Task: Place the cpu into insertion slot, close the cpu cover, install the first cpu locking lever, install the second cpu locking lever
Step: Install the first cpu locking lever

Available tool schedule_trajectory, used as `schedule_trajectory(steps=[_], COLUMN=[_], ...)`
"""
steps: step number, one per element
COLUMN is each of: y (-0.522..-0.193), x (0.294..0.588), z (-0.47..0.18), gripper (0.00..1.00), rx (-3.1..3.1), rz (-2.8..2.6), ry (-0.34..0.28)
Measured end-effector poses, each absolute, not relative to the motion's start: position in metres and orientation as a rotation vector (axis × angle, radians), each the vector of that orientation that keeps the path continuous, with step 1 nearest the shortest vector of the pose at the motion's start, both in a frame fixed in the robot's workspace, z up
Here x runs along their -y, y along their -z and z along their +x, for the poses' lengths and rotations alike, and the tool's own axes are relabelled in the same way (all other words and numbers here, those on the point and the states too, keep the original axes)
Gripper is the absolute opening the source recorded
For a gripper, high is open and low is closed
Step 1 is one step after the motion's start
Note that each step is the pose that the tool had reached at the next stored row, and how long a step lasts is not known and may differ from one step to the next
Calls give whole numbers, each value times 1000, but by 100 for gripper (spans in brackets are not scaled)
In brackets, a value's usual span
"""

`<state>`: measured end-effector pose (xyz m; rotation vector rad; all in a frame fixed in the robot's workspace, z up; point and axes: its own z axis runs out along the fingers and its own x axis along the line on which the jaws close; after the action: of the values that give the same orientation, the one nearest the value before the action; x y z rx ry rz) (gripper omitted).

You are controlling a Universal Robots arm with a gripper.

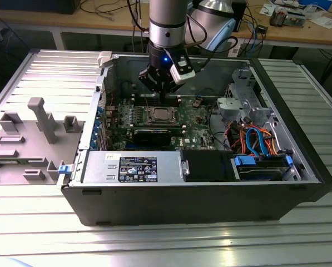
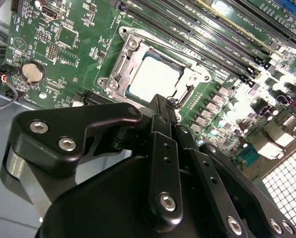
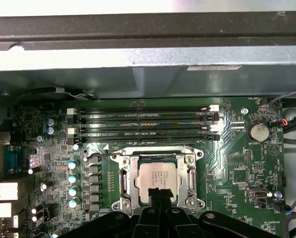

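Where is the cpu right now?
The cpu lies framed by the cover, beside the memory slots, near the middle of the case in the exterior view; the gripper is at its edge farthest from those slots.

The Universal Robots arm (image 1: 167,19) hangs straight down in the exterior view, its silver-grey last segment upright and its wrist (image 1: 166,54) showing a small blue light. Below the wrist the black gripper (image 1: 160,89) points downward. In both wrist views its fingers (image 2: 163,144) (image 3: 160,199) run out side by side and meet at their tips (no gap shows between them), so the gripper is closed with nothing clamped, the linkage bars on either side folded inward.
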<state>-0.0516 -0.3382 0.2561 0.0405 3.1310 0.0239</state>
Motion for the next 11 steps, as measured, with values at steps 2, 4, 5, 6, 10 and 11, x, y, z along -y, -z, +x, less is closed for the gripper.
schedule_trajectory(steps=[2,4,5,6,10,11], y=[-257,-258,-259,-260,-260,-260], x=[338,338,338,338,338,338], z=[-52,-52,-52,-52,-52,-52], gripper=[11,11,11,11,11,11], rx=[-3131,-3131,-3131,-3131,-3131,-3131], rz=[41,41,41,41,41,41], ry=[-24,-24,-24,-24,-24,-24])
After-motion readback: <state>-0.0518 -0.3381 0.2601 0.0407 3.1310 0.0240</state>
